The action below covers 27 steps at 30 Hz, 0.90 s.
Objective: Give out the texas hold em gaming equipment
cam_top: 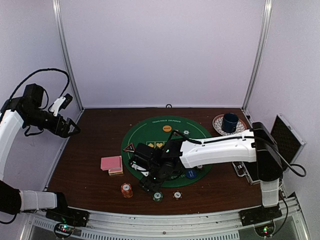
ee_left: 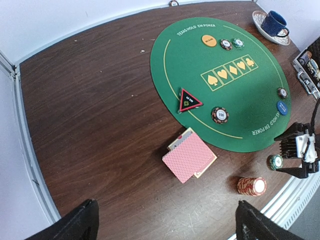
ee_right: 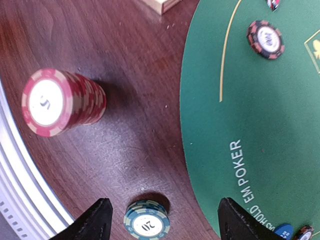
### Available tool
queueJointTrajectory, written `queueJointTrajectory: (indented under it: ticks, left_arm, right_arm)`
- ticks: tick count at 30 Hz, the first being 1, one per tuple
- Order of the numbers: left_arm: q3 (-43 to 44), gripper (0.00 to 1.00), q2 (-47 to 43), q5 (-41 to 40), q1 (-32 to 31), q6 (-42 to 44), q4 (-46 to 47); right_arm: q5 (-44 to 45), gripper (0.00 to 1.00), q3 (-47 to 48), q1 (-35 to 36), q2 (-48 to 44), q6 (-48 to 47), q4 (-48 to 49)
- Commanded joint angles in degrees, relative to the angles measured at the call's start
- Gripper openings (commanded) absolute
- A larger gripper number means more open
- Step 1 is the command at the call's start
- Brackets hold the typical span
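Observation:
Pink-backed playing cards (cam_top: 111, 164) (ee_left: 189, 156) lie on the wood left of the green poker mat (cam_top: 150, 135). A red chip stack (cam_top: 126, 190) (ee_right: 60, 102) and a small green chip stack (cam_top: 157, 196) (ee_right: 146, 222) stand near the front edge. My right gripper (cam_top: 151, 186) (ee_right: 162, 222) hangs open just above the green stack, its fingers clear of it on both sides. On the mat are a red-edged triangle marker (ee_left: 189, 100), a black chip (ee_left: 219, 115), an orange button (ee_left: 209, 40) and a blue button (ee_left: 282, 108). My left gripper (cam_top: 71, 129) (ee_left: 165, 225) is open, raised at the far left, holding nothing.
A blue mug (cam_top: 230, 122) on a patterned plate sits at the back right. A silver-edged black case (cam_top: 287, 137) lies open at the right edge. Another chip (cam_top: 177, 195) rests right of the green stack. Two more chips (ee_left: 231, 44) lie beside the orange button.

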Motion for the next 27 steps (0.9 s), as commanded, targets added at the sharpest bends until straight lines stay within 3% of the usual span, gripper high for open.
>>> queueJointTrajectory:
  ticks: [1, 27]
  left_arm:
    - [-0.61, 0.97, -1.26, 0.17, 0.09, 1.3, 0.19]
    - [0.44, 0.98, -1.13, 0.94, 0.09, 1.05, -0.82]
  right_arm:
    - [-0.05, 0.76, -1.36, 0.2, 1.11, 1.05, 1.24]
    - [-2.7, 0.72, -7.04, 0.41, -0.4, 2.92, 4.23]
